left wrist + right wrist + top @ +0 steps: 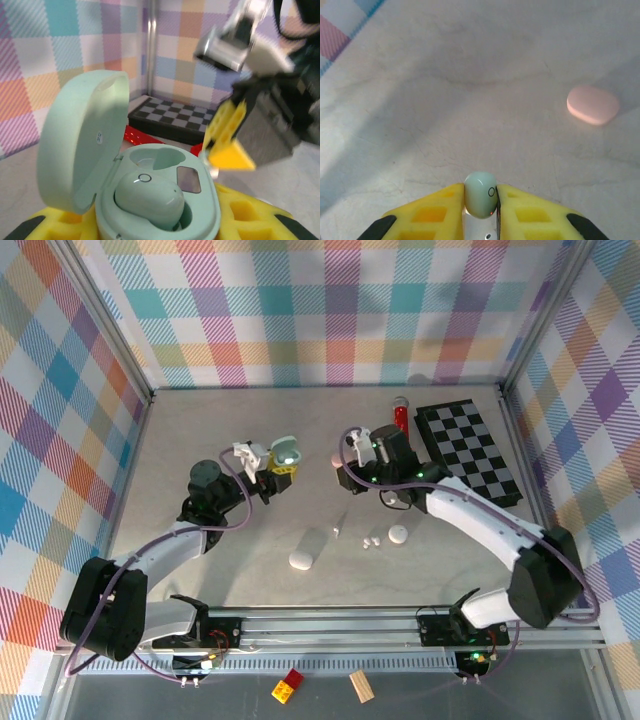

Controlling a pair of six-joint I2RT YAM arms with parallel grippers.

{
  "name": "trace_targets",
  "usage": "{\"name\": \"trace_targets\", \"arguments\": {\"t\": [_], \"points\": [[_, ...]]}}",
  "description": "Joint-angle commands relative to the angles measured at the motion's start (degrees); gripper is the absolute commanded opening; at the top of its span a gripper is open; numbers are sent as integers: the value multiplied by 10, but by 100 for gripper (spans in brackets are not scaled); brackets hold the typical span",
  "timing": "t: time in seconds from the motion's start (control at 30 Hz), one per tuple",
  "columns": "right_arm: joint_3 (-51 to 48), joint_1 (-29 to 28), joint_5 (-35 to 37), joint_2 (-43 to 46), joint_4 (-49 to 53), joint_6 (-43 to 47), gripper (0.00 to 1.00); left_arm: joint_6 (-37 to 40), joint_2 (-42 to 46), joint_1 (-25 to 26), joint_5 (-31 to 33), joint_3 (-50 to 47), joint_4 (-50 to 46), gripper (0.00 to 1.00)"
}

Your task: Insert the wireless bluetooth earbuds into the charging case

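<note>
A grey, stone-look table (250, 575) is closed in on three sides by checked walls (330, 310) in pink, blue, yellow and green. The walls are held up by metal posts (108, 325).

A pale green charging case (160, 210) is held well above the table by the left gripper (272, 468). The yellow fingers (250, 222) of this gripper are pressed against its sides. The lid (82, 140) is tipped back, so the case is open. One green earbud (149, 196) is seated in the case, and another hollow is seen behind it.

A second green earbud (481, 194) is pinched over the table between the closed fingers of the right gripper (481, 202). A pink case (593, 104) is seen lying shut on the table a little way beyond it.

Nearer the arms, a white case (306, 548), a round white piece (398, 534) and tiny white earbuds (368, 542) are laid on the table. A black and grey checkerboard (470, 450) is set at the right side. A red thing (400, 416) is seen at its far left corner.
</note>
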State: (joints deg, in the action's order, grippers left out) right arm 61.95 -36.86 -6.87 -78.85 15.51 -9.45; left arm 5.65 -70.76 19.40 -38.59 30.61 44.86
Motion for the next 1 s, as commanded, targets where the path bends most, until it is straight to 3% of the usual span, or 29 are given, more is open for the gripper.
{"name": "trace_targets", "arguments": {"t": [0.0,0.33,0.97], "points": [[38,-4,-33,33,36,59,20,35,-3,16,-38,24,-21,26],[135,-57,-35,32,103,168,21,56,-33,55,-79,61,-66,26],[140,-71,-28,-10,102,172,20,89,-23,70,-81,78,-120,25]]}}
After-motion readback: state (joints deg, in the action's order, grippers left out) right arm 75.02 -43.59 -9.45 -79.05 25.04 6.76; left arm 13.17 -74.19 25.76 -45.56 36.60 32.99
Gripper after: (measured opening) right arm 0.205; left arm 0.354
